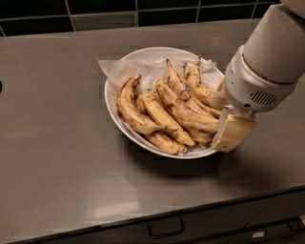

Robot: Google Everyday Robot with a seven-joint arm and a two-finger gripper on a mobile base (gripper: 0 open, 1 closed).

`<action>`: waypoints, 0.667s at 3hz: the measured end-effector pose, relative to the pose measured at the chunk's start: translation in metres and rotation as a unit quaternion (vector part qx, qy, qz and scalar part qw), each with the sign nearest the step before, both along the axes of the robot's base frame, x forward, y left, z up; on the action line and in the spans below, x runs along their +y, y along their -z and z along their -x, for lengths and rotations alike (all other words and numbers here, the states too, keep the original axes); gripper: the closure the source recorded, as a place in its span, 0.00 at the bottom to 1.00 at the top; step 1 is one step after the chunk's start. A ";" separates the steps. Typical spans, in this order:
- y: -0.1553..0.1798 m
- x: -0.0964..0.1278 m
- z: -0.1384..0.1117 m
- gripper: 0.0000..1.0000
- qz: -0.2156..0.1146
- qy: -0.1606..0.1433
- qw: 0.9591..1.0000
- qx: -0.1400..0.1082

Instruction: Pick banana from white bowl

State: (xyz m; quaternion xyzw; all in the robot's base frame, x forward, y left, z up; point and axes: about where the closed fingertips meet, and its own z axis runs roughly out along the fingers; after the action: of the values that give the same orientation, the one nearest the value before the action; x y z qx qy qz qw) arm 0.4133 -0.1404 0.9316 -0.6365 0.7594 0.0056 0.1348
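A wide white bowl [143, 59] lined with crumpled white paper stands on the counter and holds several overripe, brown-speckled bananas. The longest banana [186, 112] lies slantwise across the middle of the pile, its lower end pointing toward the bowl's right rim. My gripper [229, 136] hangs from the white arm [267, 62] at the bowl's right rim, low and just beside that end of the banana. It holds nothing that I can see.
The bowl sits on a grey steel counter [57, 143]. Dark wall tiles [95, 14] run along the back. Drawer fronts with a handle [164, 228] lie below the counter's front edge.
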 end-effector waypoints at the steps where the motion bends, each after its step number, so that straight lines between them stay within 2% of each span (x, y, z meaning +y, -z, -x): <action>1: 0.000 0.000 0.000 0.45 0.000 0.000 1.000 0.000; 2: 0.000 0.000 0.000 0.44 0.000 0.000 1.000 0.000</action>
State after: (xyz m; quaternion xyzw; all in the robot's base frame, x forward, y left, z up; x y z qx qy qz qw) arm 0.4133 -0.1404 0.9316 -0.6365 0.7594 0.0055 0.1349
